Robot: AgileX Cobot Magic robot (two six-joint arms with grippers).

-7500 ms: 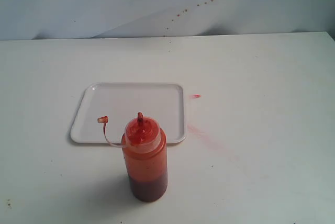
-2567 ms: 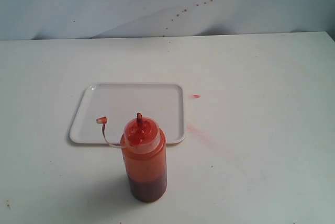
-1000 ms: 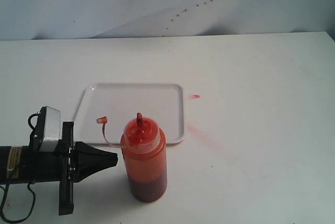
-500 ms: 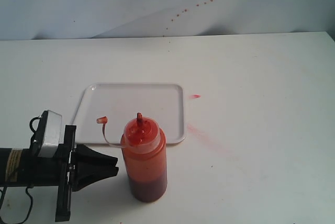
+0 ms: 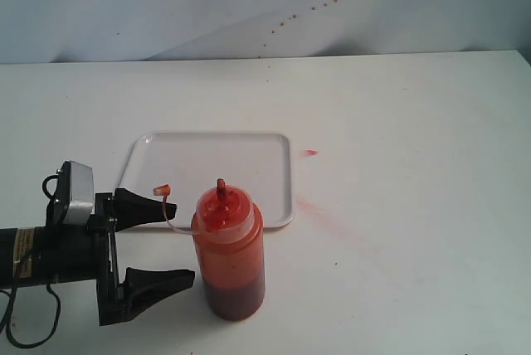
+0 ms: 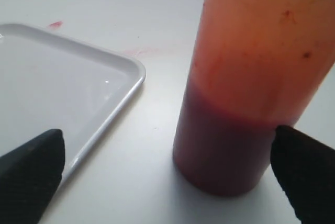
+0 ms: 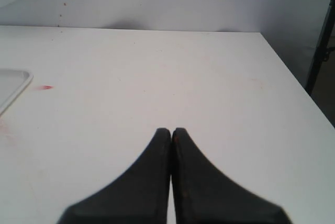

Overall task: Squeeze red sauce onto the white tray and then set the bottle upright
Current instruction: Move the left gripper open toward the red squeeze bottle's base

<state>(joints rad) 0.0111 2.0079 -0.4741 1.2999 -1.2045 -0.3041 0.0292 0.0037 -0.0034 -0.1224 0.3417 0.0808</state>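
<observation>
The bottle stands upright on the white table in front of the white tray, and its tethered cap hangs over the tray's near rim. Dark red sauce fills its base; the tray shows bare white. My left gripper is open just left of the bottle, one finger toward the tray and the other nearer the front, neither touching it. In the left wrist view the bottle stands close ahead. My right gripper is shut and empty over bare table.
A small red fleck and a faint pink smear mark the table right of the tray. Red spatter dots the white backdrop. The table's right edge runs beside my right gripper.
My left gripper has gone from shut to wide open beside the bottle. The bottle and tray have not moved.
</observation>
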